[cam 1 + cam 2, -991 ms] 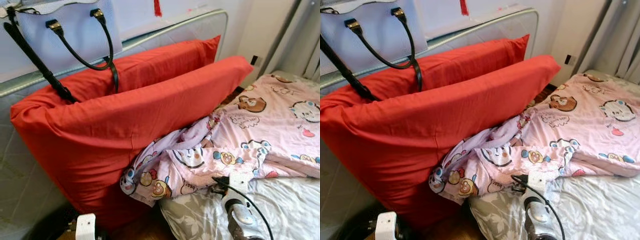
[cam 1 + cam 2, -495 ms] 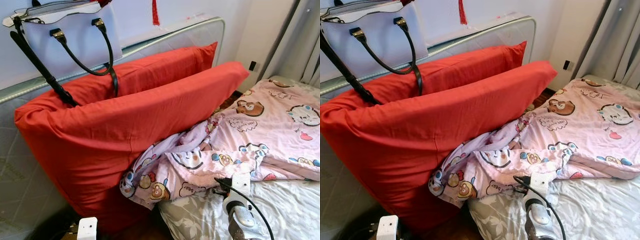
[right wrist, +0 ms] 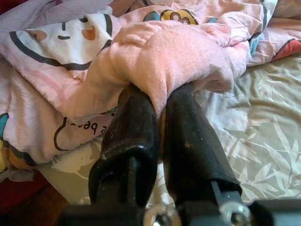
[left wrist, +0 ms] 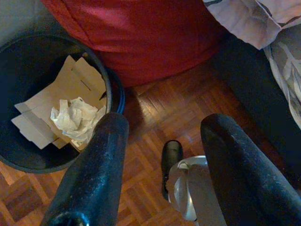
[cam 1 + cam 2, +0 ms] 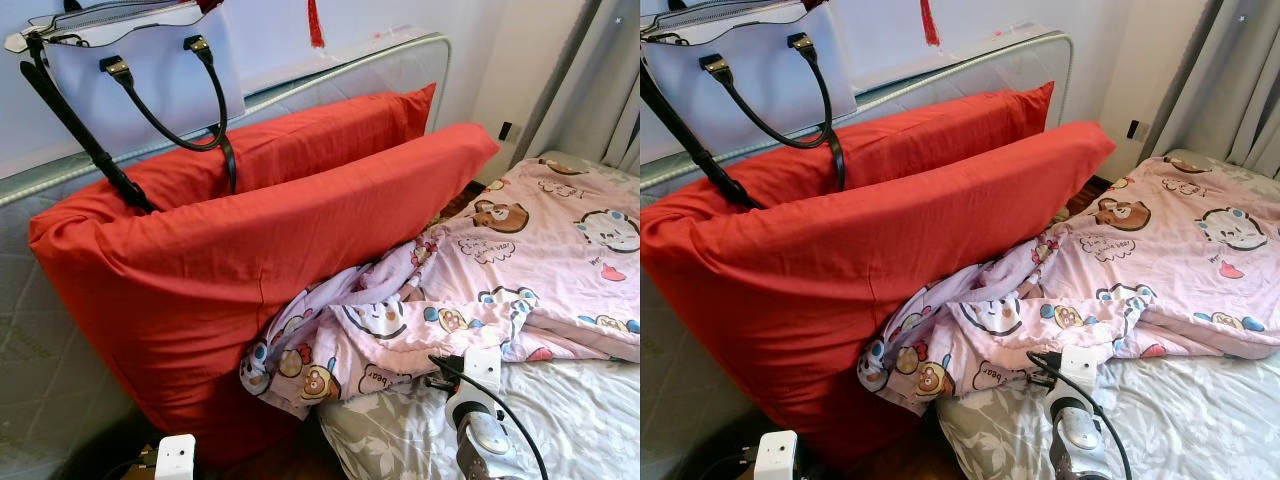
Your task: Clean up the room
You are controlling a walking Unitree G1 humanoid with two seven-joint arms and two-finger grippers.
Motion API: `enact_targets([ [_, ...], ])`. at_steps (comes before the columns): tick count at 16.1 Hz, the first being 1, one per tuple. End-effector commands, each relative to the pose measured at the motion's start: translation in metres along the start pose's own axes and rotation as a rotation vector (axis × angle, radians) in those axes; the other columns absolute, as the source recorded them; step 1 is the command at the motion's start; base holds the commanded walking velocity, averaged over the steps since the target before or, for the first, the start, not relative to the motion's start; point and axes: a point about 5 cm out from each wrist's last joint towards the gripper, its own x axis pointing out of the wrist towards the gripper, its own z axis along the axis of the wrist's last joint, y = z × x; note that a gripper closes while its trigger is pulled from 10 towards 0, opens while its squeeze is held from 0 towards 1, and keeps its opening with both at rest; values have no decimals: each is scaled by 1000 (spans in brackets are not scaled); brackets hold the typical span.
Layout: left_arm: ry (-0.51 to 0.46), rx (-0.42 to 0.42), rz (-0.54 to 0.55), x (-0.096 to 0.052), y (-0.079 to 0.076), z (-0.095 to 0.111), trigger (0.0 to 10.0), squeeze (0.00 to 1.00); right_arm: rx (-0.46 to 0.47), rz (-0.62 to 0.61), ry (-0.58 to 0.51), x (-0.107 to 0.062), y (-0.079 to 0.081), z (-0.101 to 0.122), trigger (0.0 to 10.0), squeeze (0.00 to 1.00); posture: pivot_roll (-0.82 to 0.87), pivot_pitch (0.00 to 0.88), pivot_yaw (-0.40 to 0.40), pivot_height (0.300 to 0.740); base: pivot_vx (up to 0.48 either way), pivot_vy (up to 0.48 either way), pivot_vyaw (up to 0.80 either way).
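Two black fingers of the right hand [image 3: 157, 101] are clamped on a fold of the pink cartoon blanket [image 3: 178, 52], which lies rumpled on the bed [image 5: 590, 420] against the red pillows [image 5: 260, 250]; "bear" is printed on it. Left hand [image 4: 160, 165] hangs with fingers apart over parquet floor [image 4: 155, 113], beside a dark bin [image 4: 110, 89] holding crumpled paper and cardboard.

I see a pale wall [image 5: 480, 40] behind a grey quilted mattress stood on its side, with grey curtains [image 5: 1230, 90] at the right. Below me lies reddish-brown parquet floor [image 4: 183, 108]. Daylight falls softly.
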Motion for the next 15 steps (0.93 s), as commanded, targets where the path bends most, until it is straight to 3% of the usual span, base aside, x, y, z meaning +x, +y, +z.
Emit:
enact_targets([
  [1,30,14,-3,-1,2,-5,10000,0,2,7,-28,2,3,6,10000,0,75,0,10,740,-240,0,0],
  [10,59,8,-6,-3,0,-14,10000,0,-11,5,-29,2,1,7,10000,0,72,0,6,740,0,0,0],
  [15,75,7,1,-4,2,-18,10000,0,-5,-8,-33,2,-1,7,10000,0,73,0,9,740,-145,0,0],
])
